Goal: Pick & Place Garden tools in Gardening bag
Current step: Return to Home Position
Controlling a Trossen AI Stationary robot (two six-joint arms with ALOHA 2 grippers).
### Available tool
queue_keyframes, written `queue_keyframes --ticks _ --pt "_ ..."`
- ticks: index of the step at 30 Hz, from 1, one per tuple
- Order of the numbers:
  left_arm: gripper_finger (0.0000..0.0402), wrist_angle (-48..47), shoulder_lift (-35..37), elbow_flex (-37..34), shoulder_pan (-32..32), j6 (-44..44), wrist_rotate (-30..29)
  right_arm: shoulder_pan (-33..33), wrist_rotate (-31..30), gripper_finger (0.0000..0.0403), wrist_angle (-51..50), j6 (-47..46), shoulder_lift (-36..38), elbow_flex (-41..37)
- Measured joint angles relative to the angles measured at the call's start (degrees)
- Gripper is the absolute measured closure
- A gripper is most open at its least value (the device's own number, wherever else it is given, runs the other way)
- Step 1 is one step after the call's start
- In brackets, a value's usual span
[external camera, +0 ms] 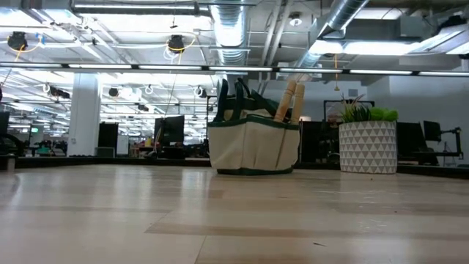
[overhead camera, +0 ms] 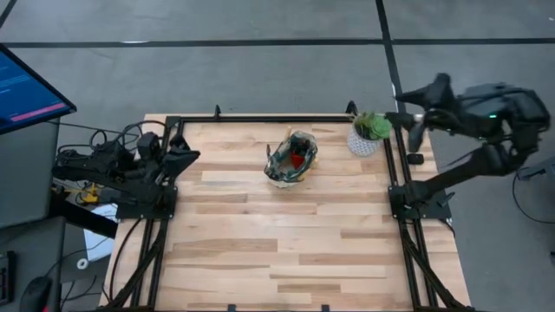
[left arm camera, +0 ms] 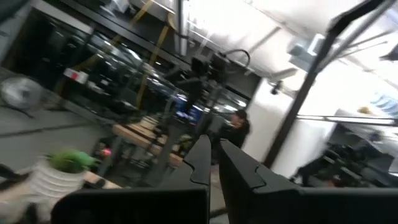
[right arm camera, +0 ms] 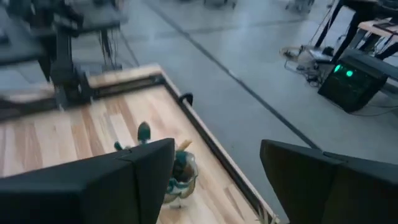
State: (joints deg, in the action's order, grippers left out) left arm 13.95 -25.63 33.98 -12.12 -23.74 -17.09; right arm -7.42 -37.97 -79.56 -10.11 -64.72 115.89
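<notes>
The beige gardening bag point(overhead camera: 290, 161) with dark green trim stands on its base on the wooden table, at the middle toward the far edge. In the low view the bag point(external camera: 253, 145) has two wooden tool handles point(external camera: 289, 100) sticking up out of it. Something red point(overhead camera: 297, 160) lies inside it. The bag also shows in the right wrist view point(right arm camera: 179, 175). My left gripper point(overhead camera: 186, 157) is shut and empty point(left arm camera: 214, 157), folded back at the table's left edge. My right gripper point(overhead camera: 413, 126) is open and empty point(right arm camera: 217, 168), raised by the far right corner.
A green plant in a white patterned pot point(overhead camera: 368, 135) stands at the table's far right corner, close to my right gripper; it also shows in the low view point(external camera: 368, 145). A monitor point(overhead camera: 26, 87) stands off the table's left. A black frame point(overhead camera: 260, 120) edges the table.
</notes>
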Motion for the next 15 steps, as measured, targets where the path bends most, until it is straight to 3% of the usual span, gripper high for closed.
queue_keyframes --ticks 7,15 --pt "0.04 -0.7 -0.1 0.0 0.0 3.6 -6.7 0.0 0.0 0.0182 19.5 0.0 20.9 -31.1" --pt "0.04 -3.0 -1.3 0.0 0.0 3.9 -7.4 0.0 0.5 0.0193 46.7 0.1 42.3 -67.9"
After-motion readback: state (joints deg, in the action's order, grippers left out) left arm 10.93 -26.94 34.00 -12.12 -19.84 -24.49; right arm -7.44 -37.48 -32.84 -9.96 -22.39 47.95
